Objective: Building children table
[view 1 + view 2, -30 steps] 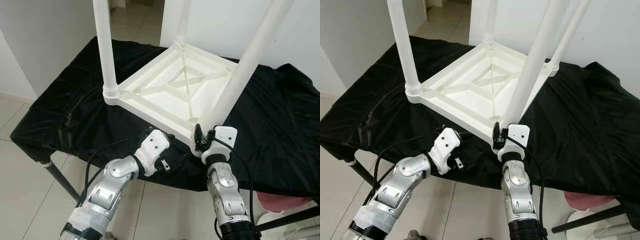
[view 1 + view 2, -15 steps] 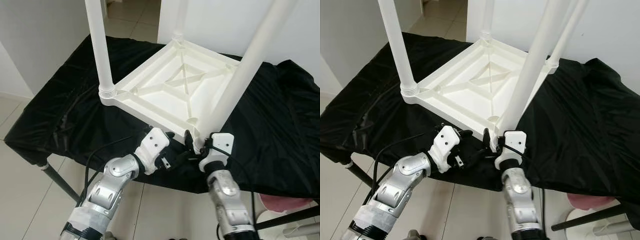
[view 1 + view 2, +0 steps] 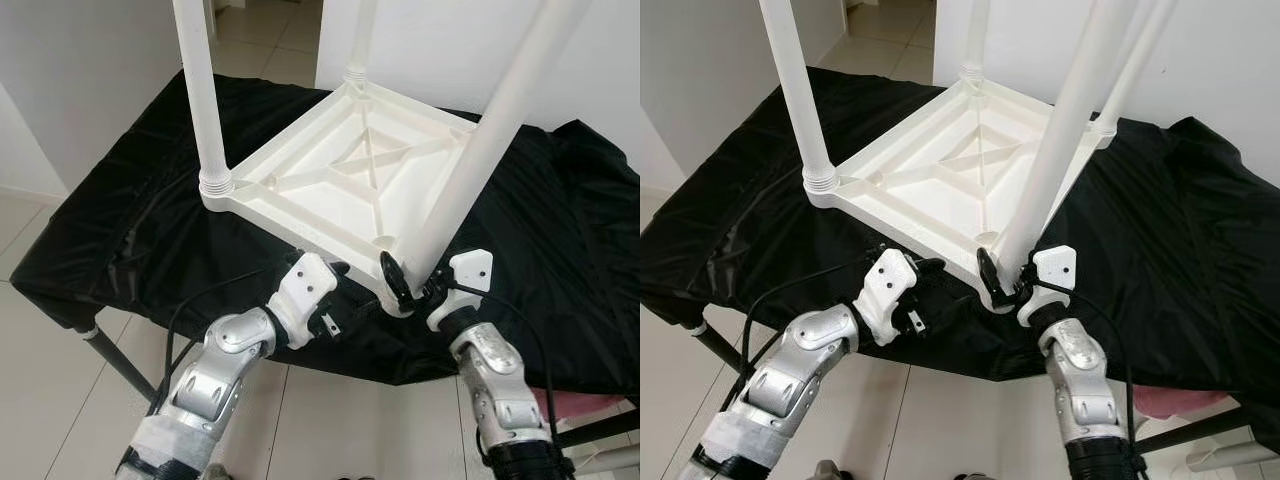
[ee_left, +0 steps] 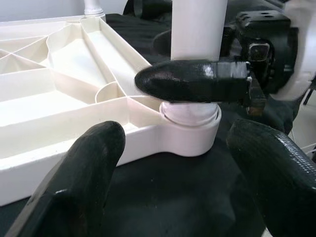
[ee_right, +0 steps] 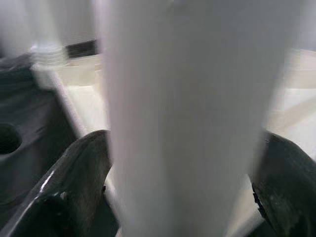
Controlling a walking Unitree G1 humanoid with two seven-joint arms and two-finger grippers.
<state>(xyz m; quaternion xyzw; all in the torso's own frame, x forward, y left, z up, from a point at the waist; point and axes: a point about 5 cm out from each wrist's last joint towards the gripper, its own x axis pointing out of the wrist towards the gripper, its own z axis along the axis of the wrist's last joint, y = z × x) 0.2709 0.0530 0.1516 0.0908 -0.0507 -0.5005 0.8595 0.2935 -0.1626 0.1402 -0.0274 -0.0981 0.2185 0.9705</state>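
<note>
- A white plastic child's table [image 3: 340, 185] lies upside down on a bigger table [image 3: 150, 215] draped in black cloth, its ribbed underside facing up.
- Four white legs rise from its corners: left leg [image 3: 205, 100], far leg [image 3: 358, 45], near leg [image 3: 470, 165], and a right one [image 3: 1140, 60] behind it.
- The near leg stands in its corner socket [image 4: 190, 126] at the near edge, just above the cloth.
- The right tool [image 3: 410, 285] is open round the base of the near leg, one finger [image 4: 192, 81] lying across its front, the other behind it.
- The left tool [image 4: 182, 182] hangs released just short of the same corner, its fingers [image 4: 74, 182] spread, touching nothing.
- Black cables [image 3: 185, 320] loop off both wrists in front of the cloth edge.
- The cloth is rumpled and hangs over the sides; a grey table leg [image 3: 120, 365] slants out beneath at left.
- The floor [image 3: 40, 400] is pale tile, the walls [image 3: 90, 70] white, with a doorway [image 3: 270, 30] beyond.
- Something pink [image 3: 585, 400] sits low at right, partly hidden by the cloth.
</note>
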